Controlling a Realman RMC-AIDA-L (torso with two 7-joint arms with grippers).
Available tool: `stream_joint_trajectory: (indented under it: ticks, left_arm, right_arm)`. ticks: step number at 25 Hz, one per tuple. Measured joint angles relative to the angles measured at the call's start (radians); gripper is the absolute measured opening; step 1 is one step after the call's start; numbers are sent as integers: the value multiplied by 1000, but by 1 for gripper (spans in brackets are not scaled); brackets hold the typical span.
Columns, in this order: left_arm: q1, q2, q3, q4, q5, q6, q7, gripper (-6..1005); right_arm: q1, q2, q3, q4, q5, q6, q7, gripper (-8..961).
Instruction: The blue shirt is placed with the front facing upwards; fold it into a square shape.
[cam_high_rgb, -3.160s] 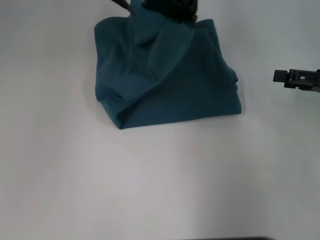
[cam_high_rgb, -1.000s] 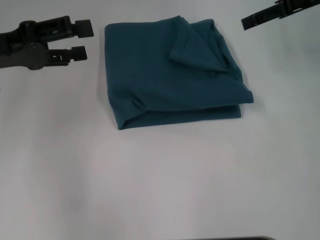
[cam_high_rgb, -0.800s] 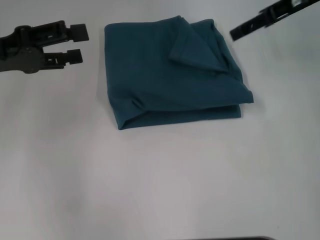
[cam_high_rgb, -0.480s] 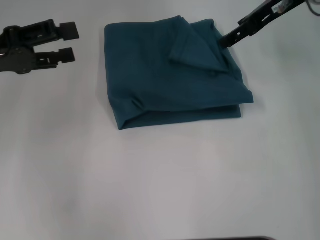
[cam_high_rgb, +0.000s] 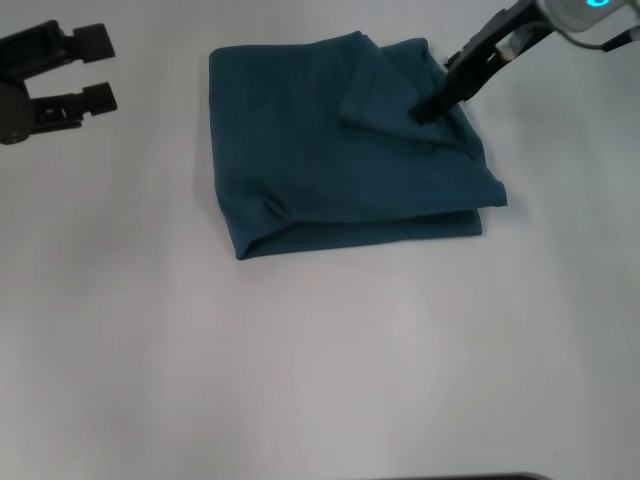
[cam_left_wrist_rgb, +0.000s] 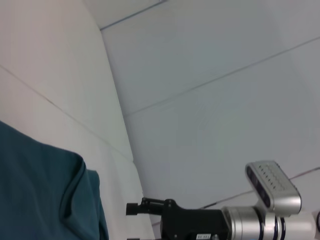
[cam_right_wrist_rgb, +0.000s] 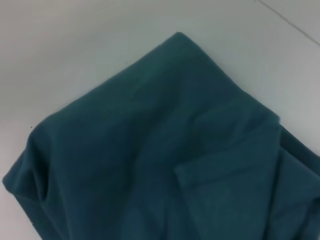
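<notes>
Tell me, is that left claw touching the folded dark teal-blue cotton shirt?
Apart. The head view shows bare white table between the left gripper and the shirt.

The folded blue shirt (cam_high_rgb: 345, 145) is the only obstacle on the white table (cam_high_rgb: 320, 360), lying toward the far side. The right gripper (cam_high_rgb: 428, 106) sits over its far right part, hovering above a raised flap. The left gripper (cam_high_rgb: 95, 70) hangs well apart at left. Bare tabletop lies open in front.
</notes>
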Motion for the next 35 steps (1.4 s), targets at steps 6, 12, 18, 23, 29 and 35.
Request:
stream_joint_trajectory:
  ticks: [6, 12, 18, 23, 29, 35]
  left_arm:
    - [4, 9, -46, 24, 0, 0, 0, 951]
    - [5, 9, -62, 33, 0, 0, 0, 951]
    - [4, 9, -62, 40, 0, -1, 3, 950]
    - [1, 9, -62, 40, 0, -4, 4, 950]
    - [-8, 9, -62, 40, 0, -6, 5, 950]
    - [-10, 9, -62, 39, 0, -10, 5, 950]
  right_arm:
    - [2, 27, -94, 28, 3, 106, 37, 898]
    - [12, 33, -222, 107, 22, 229, 87, 898]
    - [20, 33, -291, 117, 46, 281, 120, 898]
    - [19, 27, -299, 109, 43, 284, 145, 898]
    - [17, 29, -305, 115, 42, 297, 145, 898]
    - [16, 34, -347, 127, 42, 318, 146, 898]
